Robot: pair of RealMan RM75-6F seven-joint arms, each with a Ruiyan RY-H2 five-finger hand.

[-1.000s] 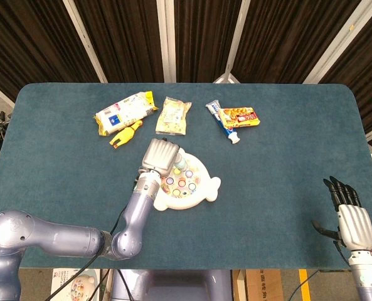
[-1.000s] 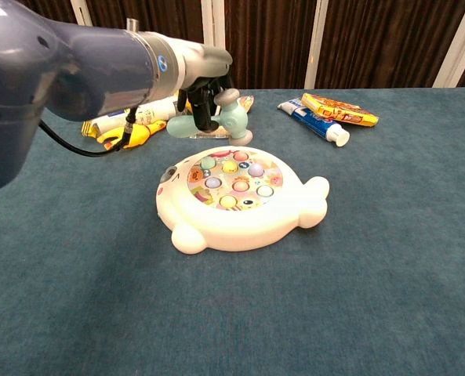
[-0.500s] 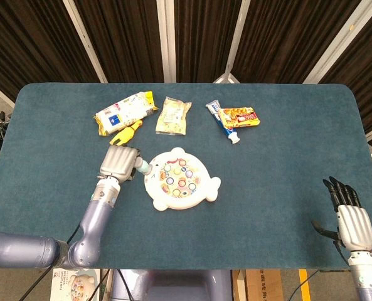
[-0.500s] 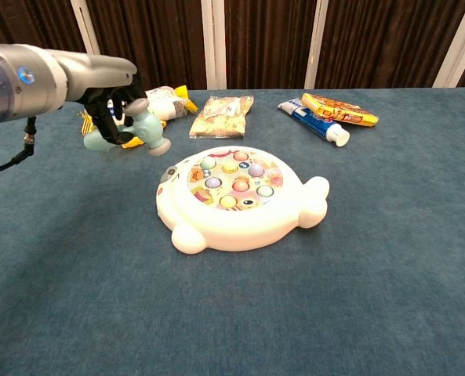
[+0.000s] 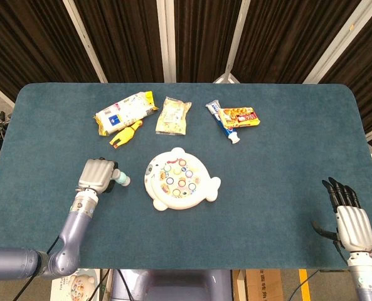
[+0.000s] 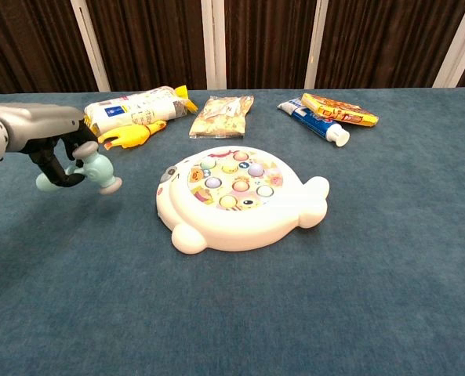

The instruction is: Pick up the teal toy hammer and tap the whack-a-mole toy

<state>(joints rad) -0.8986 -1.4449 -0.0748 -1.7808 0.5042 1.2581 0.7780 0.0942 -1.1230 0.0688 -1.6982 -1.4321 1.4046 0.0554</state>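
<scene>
Since a second earlier the left hand (image 6: pixel 56 153) had swung from over the white fish-shaped plastic whack-a-mole toy (image 5: pixel 180 186) out to its nine o'clock, fingers wrapped round the light, rigid teal plastic toy hammer (image 6: pixel 91 169), best gripped by its handle.

Both views bright, evenly lit from overhead, colours clean, no real glare on the teal table cloth (image 5: pixel 273 188). Shadows soft and short: a faint one under the whack-a-mole toy (image 6: pixel 240 196) in the chest view, dark curtains (image 5: pixel 198 37) behind stay underexposed. Focus sharp across both; chest view shows mild wide-angle stretch at the left edge, where the left arm looks slightly soft.
</scene>
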